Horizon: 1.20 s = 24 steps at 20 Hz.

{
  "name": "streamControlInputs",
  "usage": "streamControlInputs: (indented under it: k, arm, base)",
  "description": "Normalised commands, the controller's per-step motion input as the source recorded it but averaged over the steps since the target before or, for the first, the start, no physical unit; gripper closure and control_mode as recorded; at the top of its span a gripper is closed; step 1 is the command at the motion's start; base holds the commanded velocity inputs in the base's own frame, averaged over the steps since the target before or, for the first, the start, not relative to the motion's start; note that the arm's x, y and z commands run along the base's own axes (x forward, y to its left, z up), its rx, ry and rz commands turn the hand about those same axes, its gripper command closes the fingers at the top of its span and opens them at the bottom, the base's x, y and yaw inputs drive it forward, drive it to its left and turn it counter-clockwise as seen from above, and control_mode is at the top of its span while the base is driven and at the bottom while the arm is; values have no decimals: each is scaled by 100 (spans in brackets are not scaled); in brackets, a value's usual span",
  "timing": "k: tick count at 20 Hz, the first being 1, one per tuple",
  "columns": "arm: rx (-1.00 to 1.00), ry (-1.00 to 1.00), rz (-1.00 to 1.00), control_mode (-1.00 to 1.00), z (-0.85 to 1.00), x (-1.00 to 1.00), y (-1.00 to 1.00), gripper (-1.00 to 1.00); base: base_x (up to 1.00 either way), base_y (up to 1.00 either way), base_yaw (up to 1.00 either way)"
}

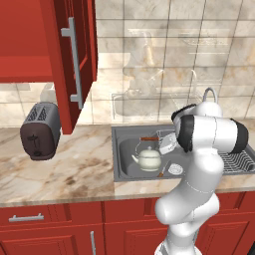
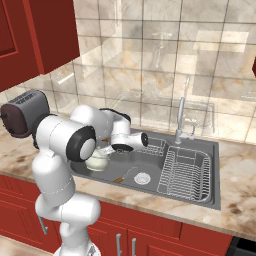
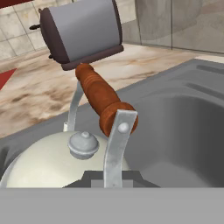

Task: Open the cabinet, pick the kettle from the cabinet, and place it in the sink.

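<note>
Kettle (image 1: 148,158) sits low inside the sink (image 1: 124,172), at about 9 o'clock of the basin in the left base view, spout pointing toward 9 o'clock and the drain at about 3 o'clock of it. We see the cabinet (image 1: 69,64) door hanging open above the table (image 1: 74,169), with the toaster (image 1: 41,130) below it at about 7 o'clock. So the opening and the pick look done, and the carry has reached the sink.

In the hand view our gripper (image 3: 111,181) is beside the kettle, at the metal side strap of its handle, the reddish-brown handle bar rising toward 12 o'clock just in front of it. The jaws are squeezed nearly together, which we judge to be a hold on the thin wire handle, though the contact itself is hidden. Whether the kettle already rests on the basin floor we cannot tell.

What is left, as we judge it: release the handle and lift the arm away.
</note>
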Motion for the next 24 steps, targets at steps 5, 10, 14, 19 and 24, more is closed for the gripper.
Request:
streamControlInputs:
  k: [5, 10, 14, 19, 24]
  arm:
    - [-2, 2, 0, -100, 0, 10, 0, 100]
    - [-11, 0, 0, -100, -5, 14, -6, 100]
    - [-9, -5, 0, -100, -13, 7, 0, 100]
    - [-5, -11, 0, -100, -17, 6, 4, 100]
    - [0, -10, 0, -100, -18, 11, 9, 100]
  base:
    - [0, 0, 0]
    - [0, 0, 0]
    - [0, 0, 0]
    - [0, 0, 0]
    - [0, 0, 0]
